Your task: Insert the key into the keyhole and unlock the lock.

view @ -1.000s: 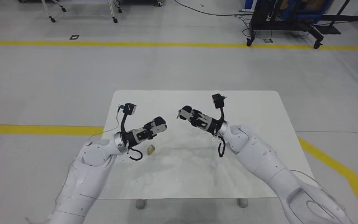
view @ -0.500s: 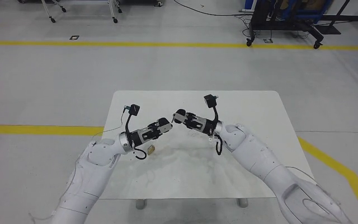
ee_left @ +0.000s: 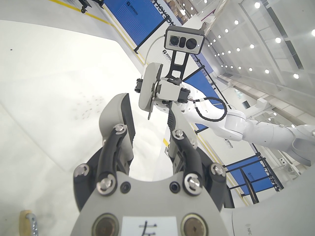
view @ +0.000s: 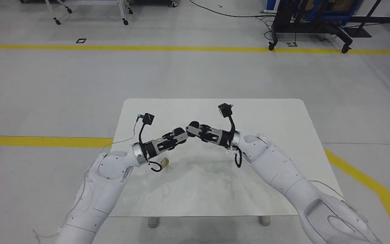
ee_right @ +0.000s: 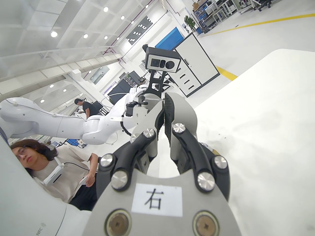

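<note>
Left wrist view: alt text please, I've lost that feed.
The open left gripper faces the right gripper, which pinches a thin dark flat piece, probably the key, above the white table. A tan padlock with a metal shackle lies on it near the left wrist.

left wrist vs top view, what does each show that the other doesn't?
Left wrist only: the left tool has its ribbed black pads apart, with the tip of a thin flat piece between them. Top only: the left arm's own black wrist camera on its bracket. Both: the right tool, close to the left tool's tip, the right arm's black wrist camera, and the white rectangular table.
</note>
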